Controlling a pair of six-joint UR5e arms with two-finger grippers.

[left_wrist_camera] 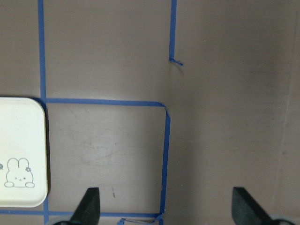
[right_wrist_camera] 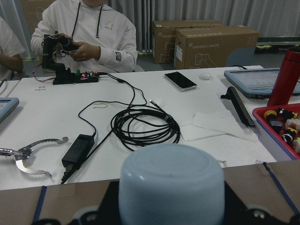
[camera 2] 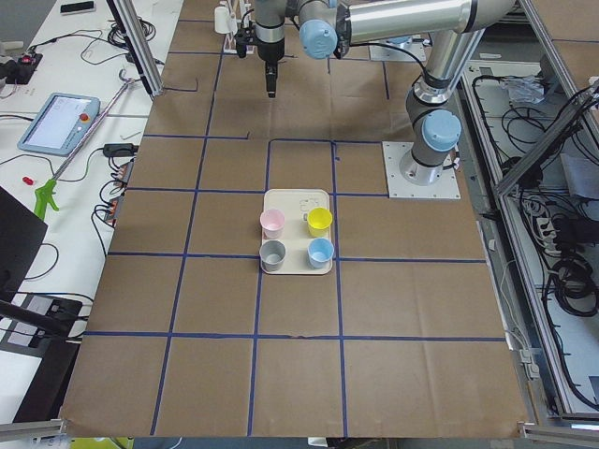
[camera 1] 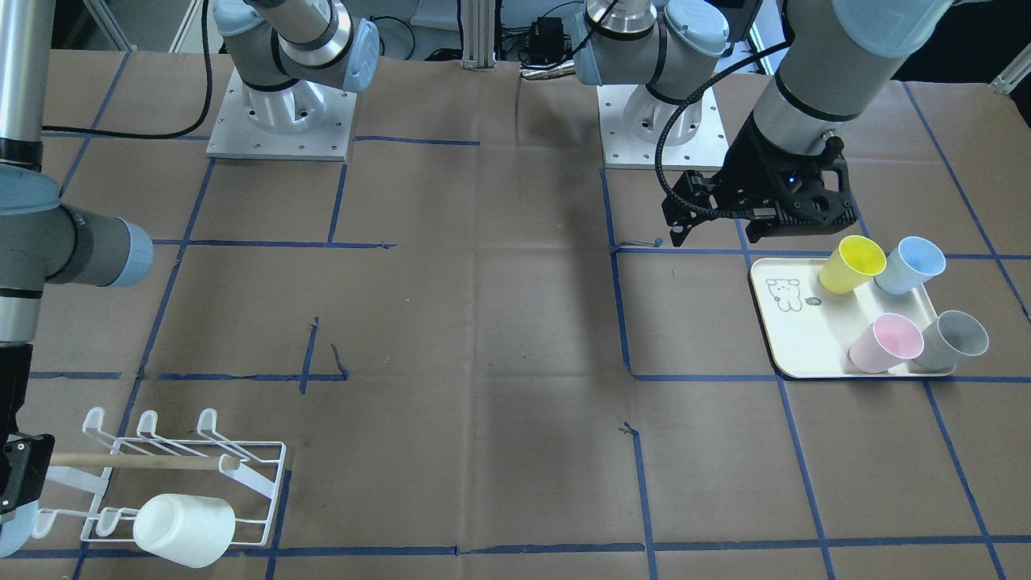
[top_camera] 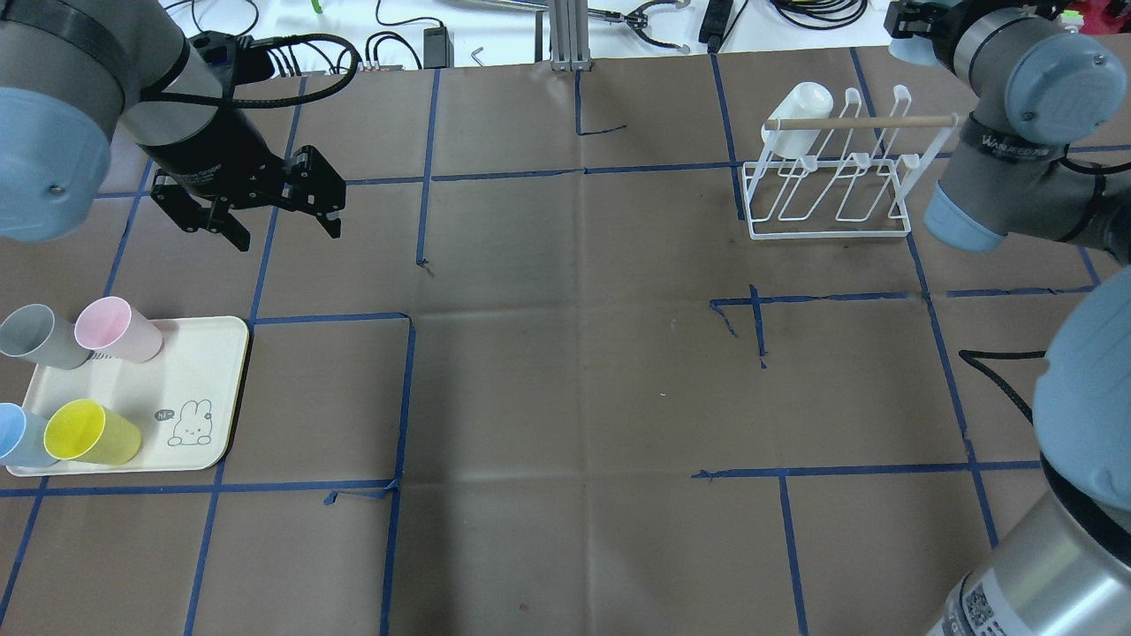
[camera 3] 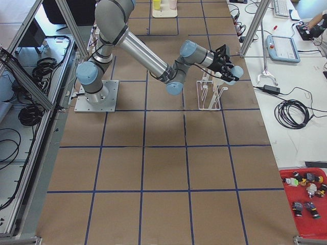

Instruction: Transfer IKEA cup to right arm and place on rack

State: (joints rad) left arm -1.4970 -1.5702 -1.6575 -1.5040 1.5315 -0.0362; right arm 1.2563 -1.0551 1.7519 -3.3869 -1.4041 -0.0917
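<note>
We are seeing the right arm [top_camera: 1016,150] reaching into the upper right corner of the overhead view, where the right gripper [camera 1: 20,491] is running off the frame edge. In its wrist view the black jaws are pressing both sides of a pale cup [right_wrist_camera: 171,183], base forward, with the table's far edge just behind. The rack [top_camera: 829,168] is standing just left of that arm, with a white cup [top_camera: 800,106] hanging on its upper left prong. The left gripper [top_camera: 284,228] is hovering wide open and empty at upper left, above the cream tray [top_camera: 208,353] carrying four coloured cups [top_camera: 115,329]. The middle of the table [top_camera: 574,371] is lying open between them.
</note>
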